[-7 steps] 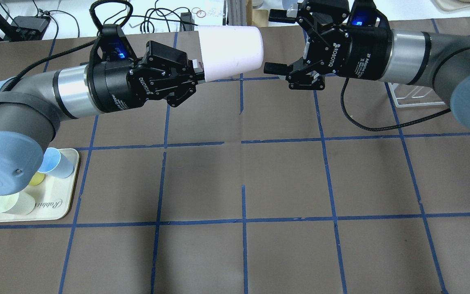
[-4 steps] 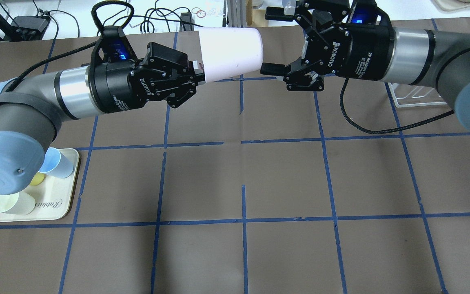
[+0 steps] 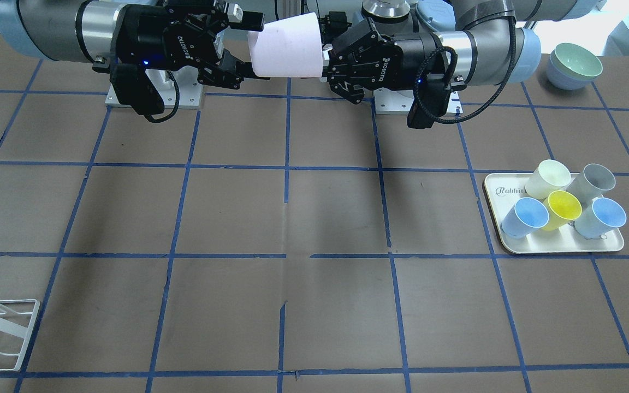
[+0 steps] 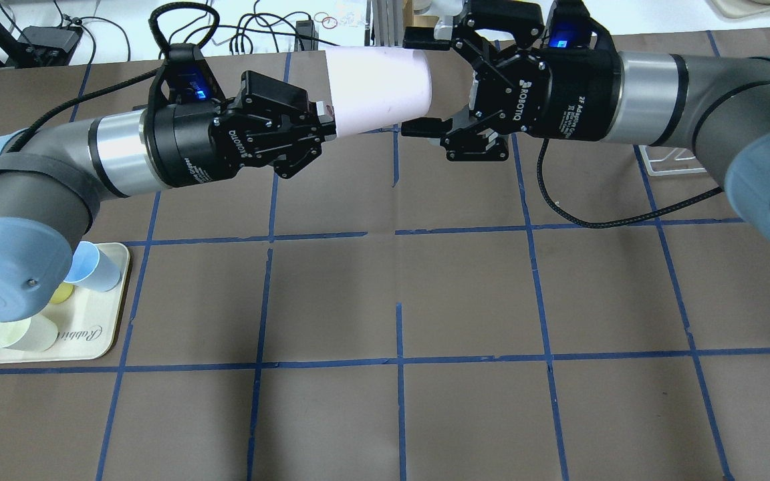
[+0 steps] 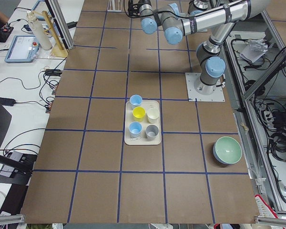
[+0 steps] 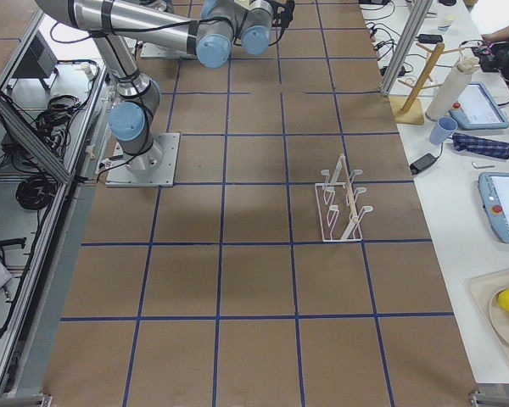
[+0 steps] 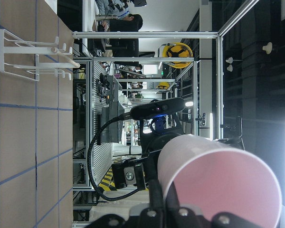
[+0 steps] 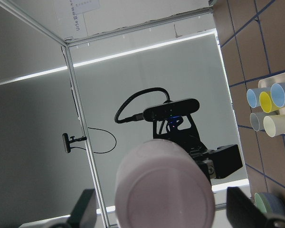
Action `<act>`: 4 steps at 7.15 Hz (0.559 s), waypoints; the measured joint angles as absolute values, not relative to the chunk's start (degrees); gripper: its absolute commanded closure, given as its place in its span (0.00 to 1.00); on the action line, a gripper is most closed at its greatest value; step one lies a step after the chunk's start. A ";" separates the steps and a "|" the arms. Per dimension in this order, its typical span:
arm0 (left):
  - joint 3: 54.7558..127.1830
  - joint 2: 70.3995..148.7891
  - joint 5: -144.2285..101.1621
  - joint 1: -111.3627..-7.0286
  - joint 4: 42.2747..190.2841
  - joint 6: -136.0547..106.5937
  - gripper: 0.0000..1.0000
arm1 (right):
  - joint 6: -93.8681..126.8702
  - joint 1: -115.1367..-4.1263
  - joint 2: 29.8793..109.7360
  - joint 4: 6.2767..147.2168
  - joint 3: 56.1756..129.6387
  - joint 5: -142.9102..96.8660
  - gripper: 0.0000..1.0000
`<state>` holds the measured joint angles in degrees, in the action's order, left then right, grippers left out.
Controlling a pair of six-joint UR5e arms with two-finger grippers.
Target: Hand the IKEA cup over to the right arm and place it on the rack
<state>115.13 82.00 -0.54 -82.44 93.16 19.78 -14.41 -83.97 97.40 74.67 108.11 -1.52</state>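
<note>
View from above and behind the robot: a brown table (image 4: 465, 294) marked into squares with blue tape. At the far left, a cream tray (image 4: 101, 327) holds several small cups (image 4: 94, 267), partly hidden under the elbow of the left arm (image 4: 57, 174). That arm reaches in toward the middle at the back of the table. The left gripper (image 4: 328, 117) is clamped on the rim of the IKEA cup (image 4: 378, 83). The pale pink cup is held in the air on its side, mouth toward the left gripper and base pointing right. The right gripper (image 4: 418, 85) is spread wide, one finger on each side of the cup's base end. The right wrist camera shows a gap between each finger and the cup. Behind it, the right arm (image 4: 692, 100) stretches in from the right edge. The white wire rack (image 6: 341, 202) stands on the table at the right, well apart from the cup.
</note>
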 measured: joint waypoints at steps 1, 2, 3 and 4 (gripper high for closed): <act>115.14 81.97 -0.53 -82.44 93.16 19.78 1.00 | -14.36 -83.99 97.43 74.62 108.12 -1.48 0.22; 115.17 81.94 -0.53 -82.44 93.16 19.80 1.00 | -14.33 -84.02 97.46 74.56 108.13 -1.44 0.34; 115.19 81.90 -0.52 -82.44 93.17 19.81 1.00 | -14.33 -84.02 97.53 74.54 108.14 -1.40 0.38; 115.21 81.86 -0.53 -82.44 93.16 19.80 1.00 | -14.33 -84.02 97.65 74.54 108.17 -1.35 0.38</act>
<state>115.21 81.86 -0.53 -82.44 93.16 19.80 -14.33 -84.02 97.65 74.54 108.17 -1.35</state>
